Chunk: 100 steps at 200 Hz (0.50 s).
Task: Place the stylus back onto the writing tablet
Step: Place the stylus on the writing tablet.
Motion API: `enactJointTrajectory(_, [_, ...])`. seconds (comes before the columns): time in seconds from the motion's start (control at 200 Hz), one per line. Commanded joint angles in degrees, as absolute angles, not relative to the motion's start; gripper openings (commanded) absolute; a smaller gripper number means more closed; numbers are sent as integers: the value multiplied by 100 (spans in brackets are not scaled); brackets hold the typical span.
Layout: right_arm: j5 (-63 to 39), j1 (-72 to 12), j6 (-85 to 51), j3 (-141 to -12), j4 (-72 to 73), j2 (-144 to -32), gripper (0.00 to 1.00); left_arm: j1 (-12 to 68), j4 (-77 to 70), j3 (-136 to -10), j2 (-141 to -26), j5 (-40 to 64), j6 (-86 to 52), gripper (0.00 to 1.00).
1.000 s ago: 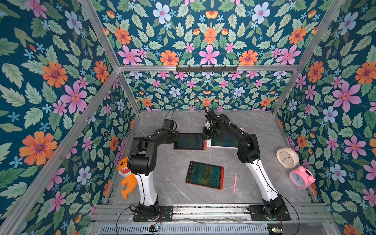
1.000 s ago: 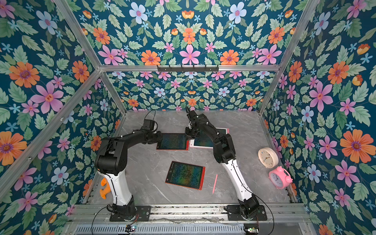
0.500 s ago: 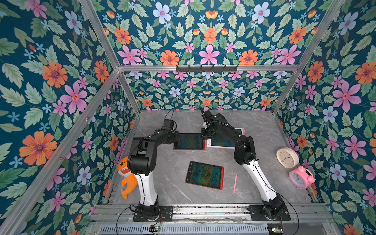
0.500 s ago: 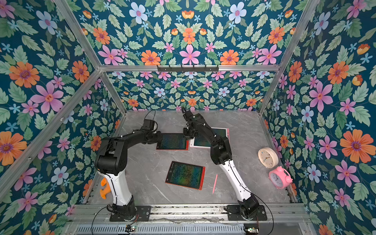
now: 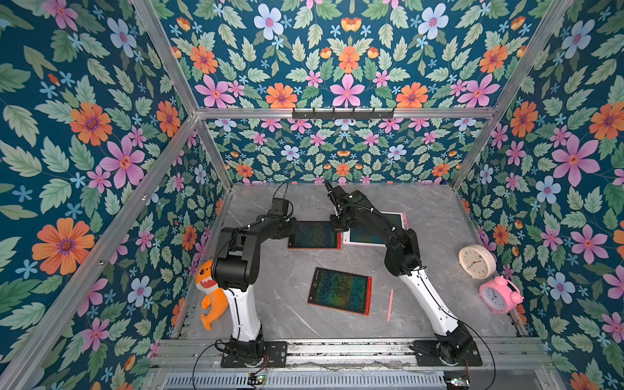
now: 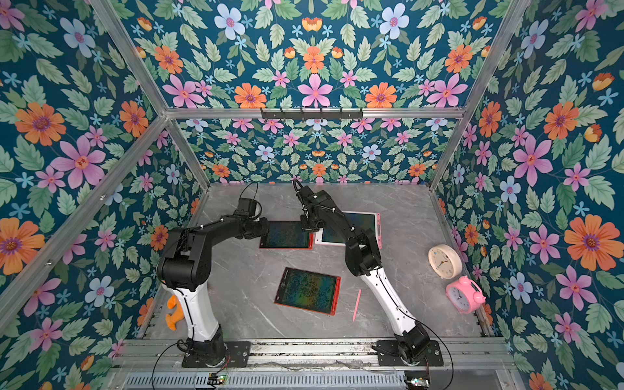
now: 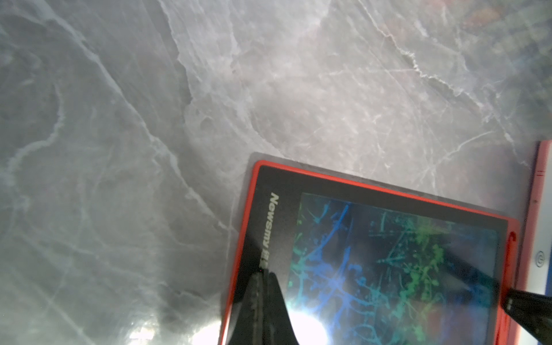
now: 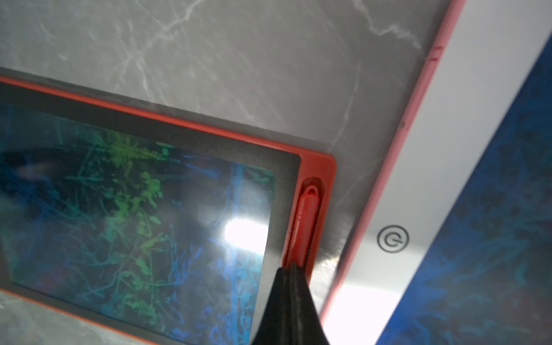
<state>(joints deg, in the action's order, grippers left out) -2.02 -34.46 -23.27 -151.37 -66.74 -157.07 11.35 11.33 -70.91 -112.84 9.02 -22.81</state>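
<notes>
Stylus (image 8: 304, 221), red, in edge slot of red tablet (image 5: 314, 234), mid-frame in both top views; right gripper (image 8: 291, 265) closed, empty, touching stylus; left gripper (image 7: 263, 271) closed, empty, on bezel.

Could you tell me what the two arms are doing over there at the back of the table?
Both arms are working on the far red writing tablet. The right gripper, shut, has its tip on the red stylus lying in the slot along the tablet's edge, apparently pressing it home. The left gripper, also shut, rests on the opposite end by the logo, seemingly steadying it. A pink stylus lies loose on the table beside a nearer red tablet.
</notes>
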Motion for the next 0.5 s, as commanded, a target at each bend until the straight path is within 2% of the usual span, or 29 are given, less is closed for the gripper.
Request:
enactJointTrajectory(0.0, [490, -3458, -2193, -14972, -7710, -15985, 0, 1141, 1705, -7040, -11330, 958, -2320, 0])
enactJointTrajectory(0.25, [554, -3533, -2208, -14580, -7623, -15823, 0, 1140, 1693, -7015, -11281, 982, -2346, 0])
enactJointTrajectory(0.33, [256, -3512, -2249, -14505, -7484, -15749, 0, 1142, 1606, -6939, -11155, 942, -2371, 0])
enactJointTrajectory(0.435, [-623, -3390, -2434, -14218, -7067, -15517, 0, 1138, 1377, -6729, -10845, 868, -2408, 0])
enactJointTrajectory(0.495, [-696, -3376, -2505, -13922, -6745, -15253, 0, 1140, 1240, -6582, -10625, 780, -2415, 0])
